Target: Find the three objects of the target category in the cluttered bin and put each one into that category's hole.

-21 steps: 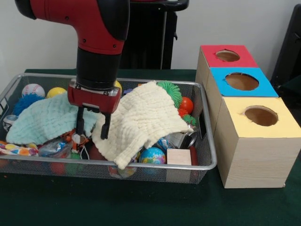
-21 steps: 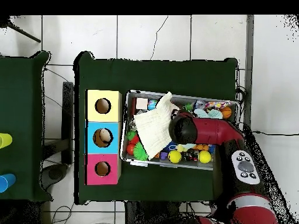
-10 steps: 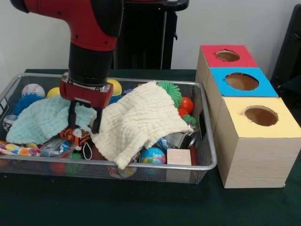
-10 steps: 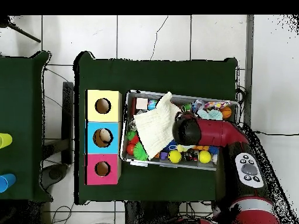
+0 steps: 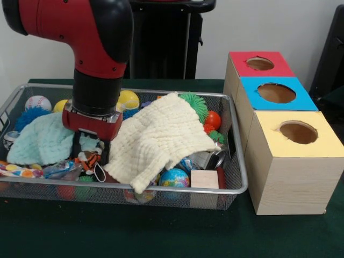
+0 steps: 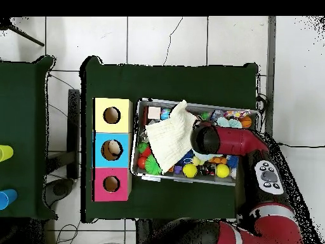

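Bin (image 5: 236, 185) cluttered, cream cloth (image 5: 158, 137), balls

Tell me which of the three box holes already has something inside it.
The blue box, the middle one: overhead, something pale shows in its hole, while the yellow box and red box holes look dark.

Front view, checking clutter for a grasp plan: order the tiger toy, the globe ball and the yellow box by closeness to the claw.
1. Tiger toy, right at the claw.
2. Globe ball, front of the bin, under the cream cloth's edge.
3. Yellow box, outside the bin, farthest.
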### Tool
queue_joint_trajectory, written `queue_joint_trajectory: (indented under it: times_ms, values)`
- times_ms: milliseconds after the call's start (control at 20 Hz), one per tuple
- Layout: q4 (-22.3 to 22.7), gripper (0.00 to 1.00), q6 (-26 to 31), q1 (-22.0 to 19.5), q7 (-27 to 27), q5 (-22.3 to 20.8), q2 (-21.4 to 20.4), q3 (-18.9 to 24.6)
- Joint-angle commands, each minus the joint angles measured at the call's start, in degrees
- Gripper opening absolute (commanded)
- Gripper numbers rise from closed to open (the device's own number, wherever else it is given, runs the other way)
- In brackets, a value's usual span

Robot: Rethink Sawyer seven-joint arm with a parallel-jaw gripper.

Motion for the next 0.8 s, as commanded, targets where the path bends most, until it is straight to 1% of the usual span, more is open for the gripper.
queue_joint_trajectory:
  times_ms: [50,200,300,400,450,550,700,800]
  values:
    - [-3.59,1.00,-2.98,-0.30,5.90,-0.29,9.68,0.35]
    - [-4.83,1.00,-2.95,-0.27,5.55,-0.22,10.55,0.23]
    - [-4.86,1.00,-4.06,-0.29,5.17,-0.82,10.49,0.26]
    - [-5.12,1.00,-3.82,0.24,5.50,-0.69,10.24,-0.17]
    - [-5.25,0.00,-3.70,0.50,5.67,-0.62,10.12,-0.39]
    - [-5.06,0.00,-1.73,0.87,5.24,-0.15,9.37,-0.41]
    - [-4.23,0.00,0.52,0.77,3.06,0.35,7.23,1.15]
    - [-2.15,0.00,2.30,1.59,4.17,1.91,3.63,1.22]
